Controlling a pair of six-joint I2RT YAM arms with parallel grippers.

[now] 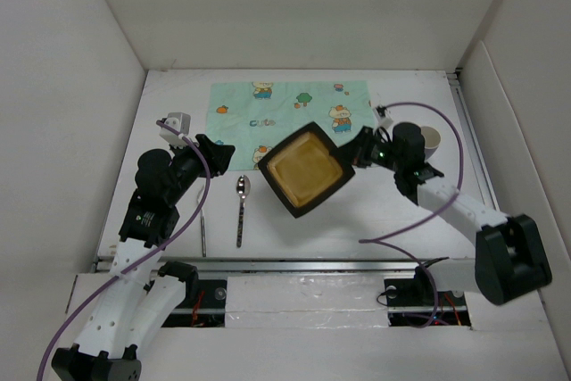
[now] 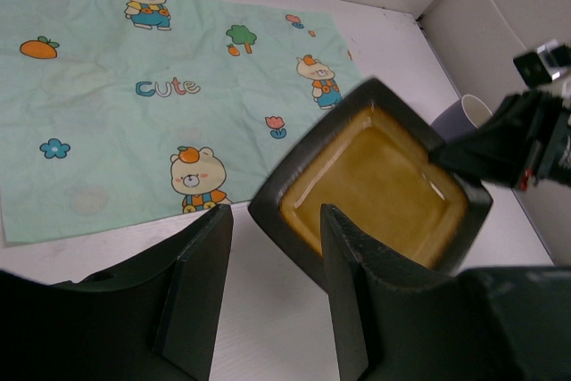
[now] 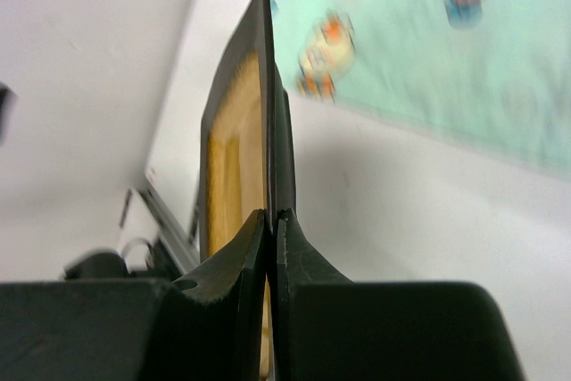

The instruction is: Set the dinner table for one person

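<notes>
A square black plate [image 1: 308, 171] with an amber inside is held turned like a diamond above the white dinner table [image 1: 384, 216], its far corner at the near edge of the mint-green mat [image 1: 285, 109]. My right gripper [image 1: 352, 156] is shut on the plate's right rim; in the right wrist view the fingertips [image 3: 259, 225] pinch the thin rim of the plate [image 3: 236, 140]. My left gripper [image 2: 275, 216] stands open just left of the plate [image 2: 375, 185], with only bare table between its fingers. In the top view the left gripper [image 1: 223, 153] sits by the mat's near left corner.
A metal spoon [image 1: 242, 207] lies on the table near the plate's left side, and a thin utensil [image 1: 202, 229] lies further left beside the left arm. A white cup [image 1: 431, 138] stands behind the right arm. White walls close in the table on three sides.
</notes>
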